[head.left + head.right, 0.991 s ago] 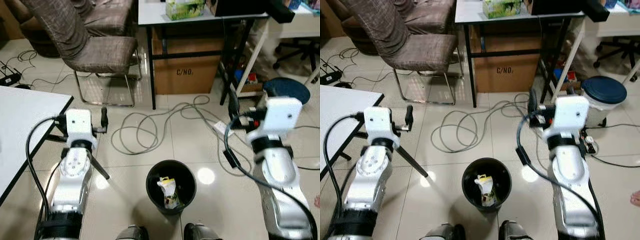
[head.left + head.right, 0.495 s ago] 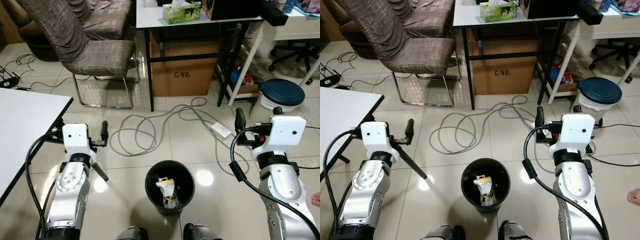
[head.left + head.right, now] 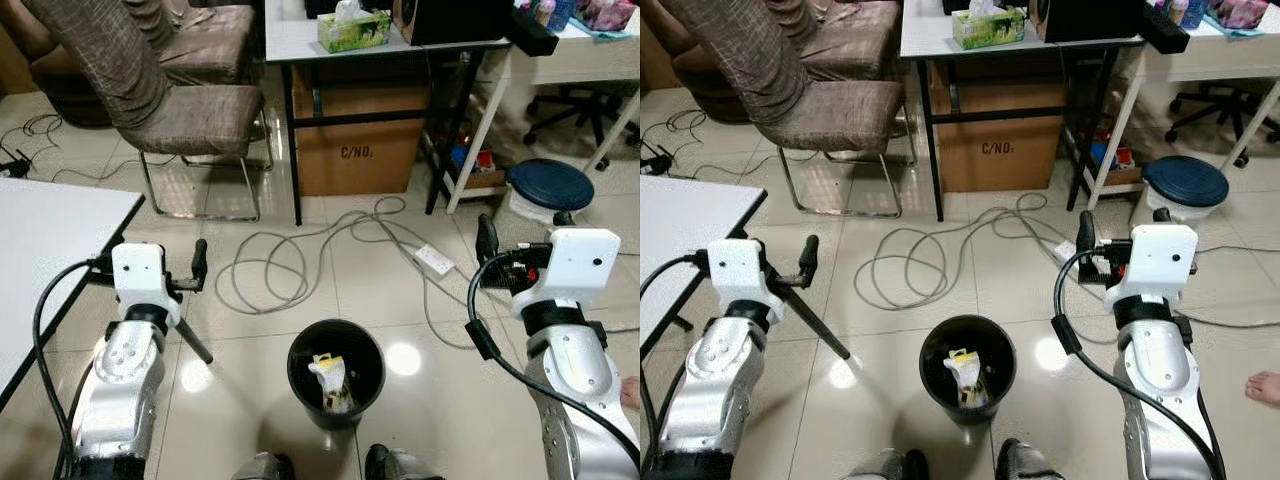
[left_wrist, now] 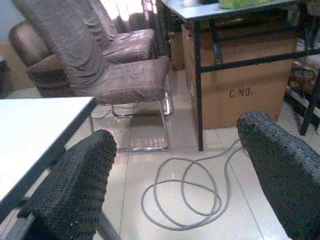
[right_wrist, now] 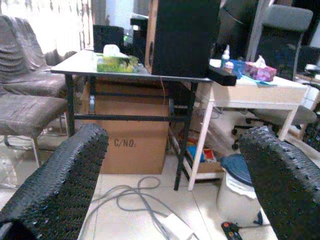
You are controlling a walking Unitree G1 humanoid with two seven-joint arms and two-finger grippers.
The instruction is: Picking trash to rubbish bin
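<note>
From the head views, a black bin [image 3: 336, 372] is seen on the tiled floor between the two arms, with a piece of trash [image 3: 331, 381] lying inside it. In the left wrist view, the left gripper [image 4: 175, 180] is held with fingers apart above a coiled cable [image 4: 182, 197]. In the right wrist view, the right gripper [image 5: 172, 175] is likewise spread, empty, facing a cardboard box [image 5: 131, 142] under a desk [image 5: 125, 74].
</note>
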